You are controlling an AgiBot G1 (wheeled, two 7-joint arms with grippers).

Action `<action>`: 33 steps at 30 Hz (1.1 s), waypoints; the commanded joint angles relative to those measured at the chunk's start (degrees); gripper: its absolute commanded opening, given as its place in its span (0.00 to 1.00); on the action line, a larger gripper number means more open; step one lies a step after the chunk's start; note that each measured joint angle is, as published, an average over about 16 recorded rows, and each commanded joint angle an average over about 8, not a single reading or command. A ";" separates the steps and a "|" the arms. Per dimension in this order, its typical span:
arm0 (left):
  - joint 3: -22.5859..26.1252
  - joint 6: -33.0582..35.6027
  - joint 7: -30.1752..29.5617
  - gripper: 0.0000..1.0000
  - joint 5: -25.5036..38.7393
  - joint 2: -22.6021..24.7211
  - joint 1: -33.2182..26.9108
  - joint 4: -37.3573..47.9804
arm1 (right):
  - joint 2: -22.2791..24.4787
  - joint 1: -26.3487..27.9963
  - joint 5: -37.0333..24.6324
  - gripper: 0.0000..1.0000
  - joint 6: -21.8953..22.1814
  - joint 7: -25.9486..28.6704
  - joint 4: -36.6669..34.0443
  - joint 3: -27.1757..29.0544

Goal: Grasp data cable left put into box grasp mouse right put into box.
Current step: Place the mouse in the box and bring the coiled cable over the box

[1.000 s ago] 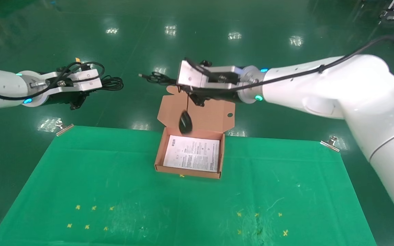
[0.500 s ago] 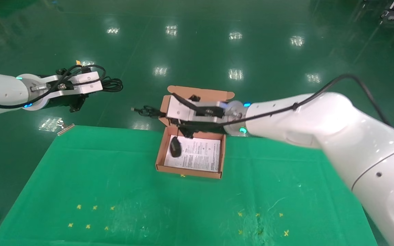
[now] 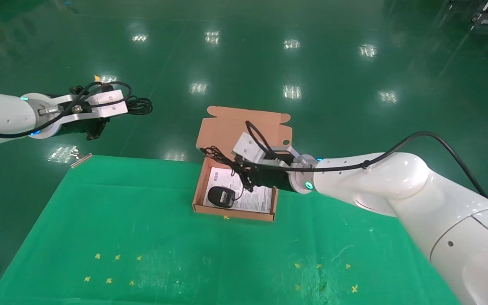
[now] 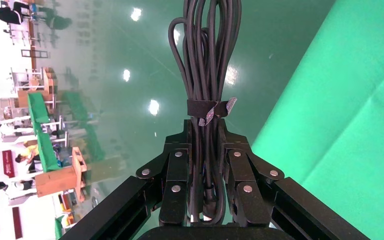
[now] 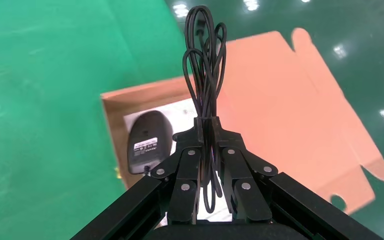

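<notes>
The salmon-orange box (image 3: pixel 233 213) stands open at the far middle of the green cloth, its flap lid leaning back. The black mouse (image 3: pixel 221 196) lies in it with its grey label up, on the white leaflet (image 3: pixel 262 200). My right gripper (image 3: pixel 244 173) hovers low over the box, shut on the mouse's looped cord (image 3: pixel 218 153). The right wrist view shows the cord (image 5: pixel 205 70) in that gripper (image 5: pixel 207 125), the mouse (image 5: pixel 149 140) and the lid (image 5: pixel 290 110). My left gripper (image 3: pixel 121 105) is held high at the far left, shut on the bundled data cable (image 3: pixel 139 103), also seen in the left wrist view (image 4: pixel 207 55).
The green cloth (image 3: pixel 227 258) covers the table, held by metal clips at its far left (image 3: pixel 79 160) and far right (image 3: pixel 409 177) corners. Small yellow crosses mark the near part. A shiny green floor lies beyond the far edge.
My right gripper has come down and toward me with the cord. The mouse, first hanging above the box, now lies inside it label up. The left arm has barely moved.
</notes>
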 commanded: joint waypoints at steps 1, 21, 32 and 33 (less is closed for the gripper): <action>0.00 0.05 -0.14 0.00 0.11 -0.04 0.04 -0.16 | 0.01 0.06 0.47 0.55 0.73 0.99 -0.60 -0.94; 0.87 -3.66 2.39 0.00 -2.22 2.56 3.62 0.96 | 3.29 0.10 0.78 1.00 1.70 1.55 2.20 -1.64; 2.80 -15.81 15.98 0.00 -11.72 13.04 9.52 14.50 | 14.91 1.72 -0.20 1.00 3.03 1.74 8.33 -1.15; 2.94 -16.92 17.56 0.00 -12.64 14.23 9.83 16.16 | 15.88 1.81 -0.44 1.00 3.13 2.00 9.15 -1.26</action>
